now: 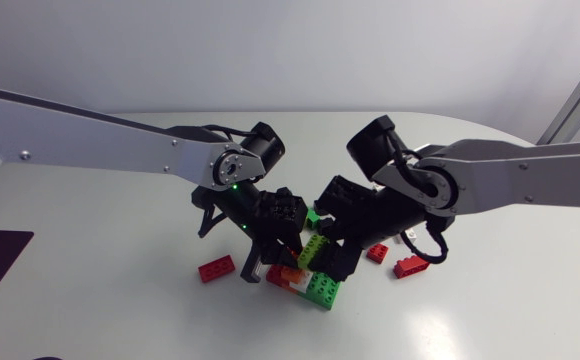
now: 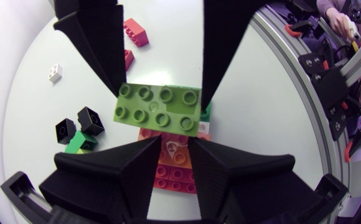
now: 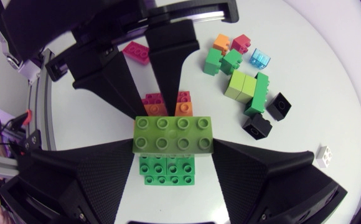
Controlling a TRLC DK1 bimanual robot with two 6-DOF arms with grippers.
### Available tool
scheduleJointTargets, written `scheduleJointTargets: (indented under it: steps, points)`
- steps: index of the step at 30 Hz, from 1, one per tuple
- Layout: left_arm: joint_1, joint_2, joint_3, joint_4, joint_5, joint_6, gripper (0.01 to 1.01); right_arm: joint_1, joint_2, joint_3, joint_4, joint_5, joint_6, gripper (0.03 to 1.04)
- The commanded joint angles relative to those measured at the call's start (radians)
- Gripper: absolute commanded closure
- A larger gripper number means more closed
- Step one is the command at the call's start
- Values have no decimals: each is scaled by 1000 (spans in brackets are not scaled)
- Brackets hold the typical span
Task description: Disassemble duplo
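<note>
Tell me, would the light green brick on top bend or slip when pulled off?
Likely stiff: the light green brick looks like hard moulded plastic. Its smooth sides might slip between the fingers. The low, wide stack below is unlikely to tip.

We find no words, numbers, brands or signs that we can read in any view. One orange brick (image 2: 174, 148), under the light green brick (image 2: 159, 109), carries a small printed picture. It is partly covered, and we can make out no letters on it.
</note>
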Motion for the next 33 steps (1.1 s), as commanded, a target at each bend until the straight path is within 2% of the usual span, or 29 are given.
scheduleJointTargets:
  steps: [1,5,12,15,21,26,33]
  points:
    - [-21,28,-48,-23,-1,-21,698,-31,5,52,21,-35,44,634]
    - [-19,23,-52,-17,-6,-21,698,-56,-5,42,21,-32,31,634]
    - [-9,10,-60,-16,-15,-20,698,-99,-74,-100,68,148,-76,633]
    - [-5,10,-60,-16,-16,-21,698,-122,-28,-160,157,223,-108,633]
    - [-9,-4,-56,-16,-18,-36,692,-186,87,-158,228,215,-120,605]
    - [-9,-15,-59,-16,-19,-43,692,-196,129,-134,231,206,-117,77]
    - [-13,-15,-63,-10,-19,-46,690,-205,-11,-131,182,163,-105,66]
